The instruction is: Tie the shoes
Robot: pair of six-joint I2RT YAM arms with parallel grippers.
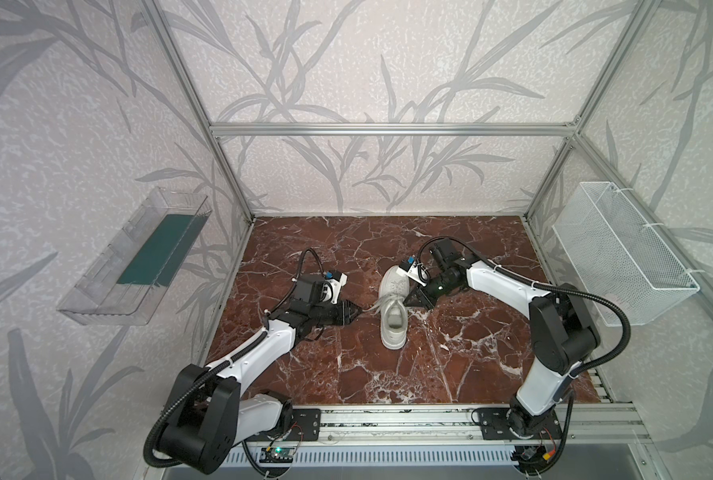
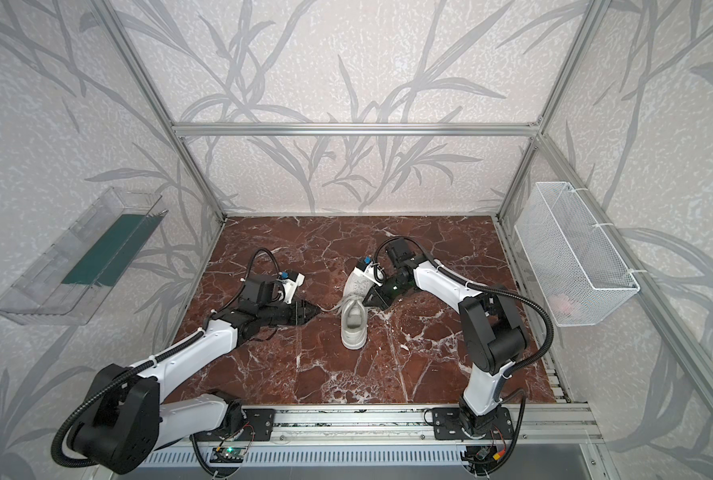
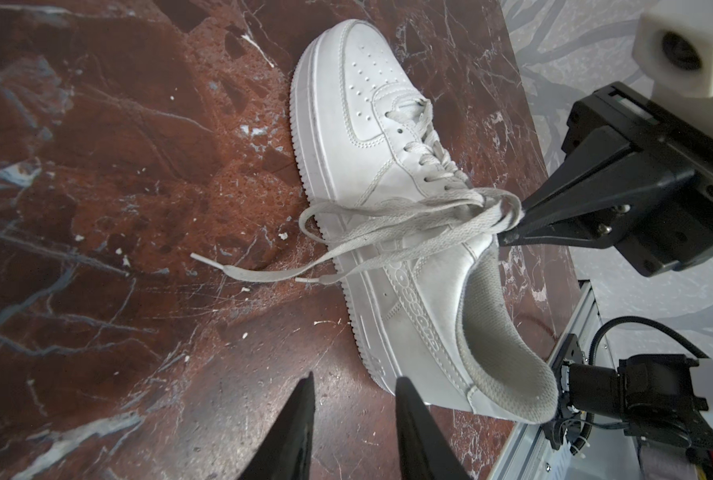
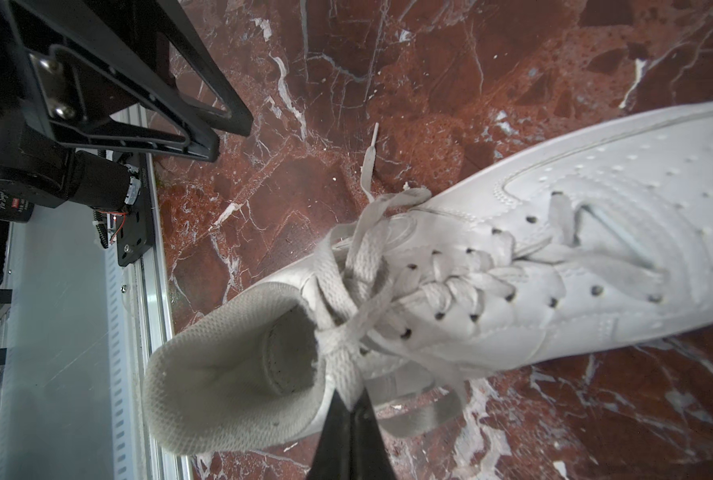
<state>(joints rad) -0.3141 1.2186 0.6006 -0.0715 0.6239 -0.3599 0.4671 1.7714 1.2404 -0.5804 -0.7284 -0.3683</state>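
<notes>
The shoes show as one white low-top sneaker (image 1: 393, 328) (image 2: 354, 330) standing on the red marble table, toe toward the back wall. Its off-white laces (image 3: 388, 230) are loosely crossed over the tongue, and two loose ends trail onto the table on the shoe's left. My right gripper (image 4: 350, 401) (image 1: 407, 302) is shut on a lace strand beside the collar on the shoe's right side, as the left wrist view also shows (image 3: 513, 226). My left gripper (image 3: 357, 380) (image 1: 358, 311) hovers low just left of the shoe, open, with nothing between its fingers.
A clear plastic bin (image 1: 138, 257) hangs on the left wall and a white wire basket (image 1: 621, 253) on the right. Aluminium rails (image 1: 388, 419) run along the table's front edge. Both arm bases sit at the front corners.
</notes>
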